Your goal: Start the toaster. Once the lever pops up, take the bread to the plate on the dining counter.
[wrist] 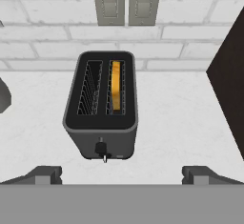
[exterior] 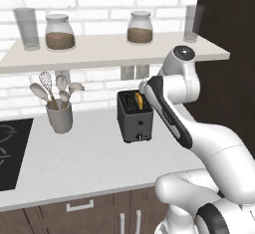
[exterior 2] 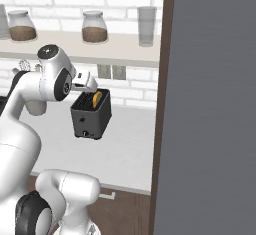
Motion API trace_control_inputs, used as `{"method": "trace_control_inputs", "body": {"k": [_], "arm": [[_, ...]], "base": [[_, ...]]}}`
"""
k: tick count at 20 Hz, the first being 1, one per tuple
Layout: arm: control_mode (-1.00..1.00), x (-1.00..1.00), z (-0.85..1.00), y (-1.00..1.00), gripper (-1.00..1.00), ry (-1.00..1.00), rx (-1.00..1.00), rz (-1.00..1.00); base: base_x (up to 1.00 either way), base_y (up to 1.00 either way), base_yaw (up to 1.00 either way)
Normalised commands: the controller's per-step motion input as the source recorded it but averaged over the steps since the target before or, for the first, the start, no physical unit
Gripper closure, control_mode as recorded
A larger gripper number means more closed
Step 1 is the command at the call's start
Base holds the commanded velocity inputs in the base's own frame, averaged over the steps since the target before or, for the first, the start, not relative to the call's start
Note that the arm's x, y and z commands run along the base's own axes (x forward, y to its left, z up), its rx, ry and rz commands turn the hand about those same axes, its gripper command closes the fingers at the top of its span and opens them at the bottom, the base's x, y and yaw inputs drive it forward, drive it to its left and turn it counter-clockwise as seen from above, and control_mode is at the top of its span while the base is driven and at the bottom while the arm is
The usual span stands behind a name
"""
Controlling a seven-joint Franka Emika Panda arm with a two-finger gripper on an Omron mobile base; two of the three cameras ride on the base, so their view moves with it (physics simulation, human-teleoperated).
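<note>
The gripper [wrist: 122,174] hangs with jaws wide, holding nothing, above the counter [wrist: 181,137]. At 12 o'clock stands the toaster [wrist: 102,105], unlabelled, with the bread [wrist: 116,86] in its right slot. Bare counter surrounds it; a dark panel [wrist: 231,80] bounds 3 o'clock.

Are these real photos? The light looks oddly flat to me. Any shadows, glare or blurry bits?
They are rendered, not photographed. Left base view: even light, no shadow under the shelf, no glare on the toaster. Right base view: a flat grey panel with no shading on the right. Hand view: sharp throughout, the bread bright orange in its slot, no shadow beneath the toaster, gripper fingertips crisp.
</note>
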Motion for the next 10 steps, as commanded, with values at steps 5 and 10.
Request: {"method": "trace_control_inputs", "body": {"k": [5,10], "arm": [[-1.00,0.00,0.00,0.00,-1.00,0.00,0.00,0.00],[-1.00,0.00,0.00,0.00,-1.00,0.00,0.00,0.00]], "base": [[0.00,0.00,0.00],[0.00,0.00,0.00]]}}
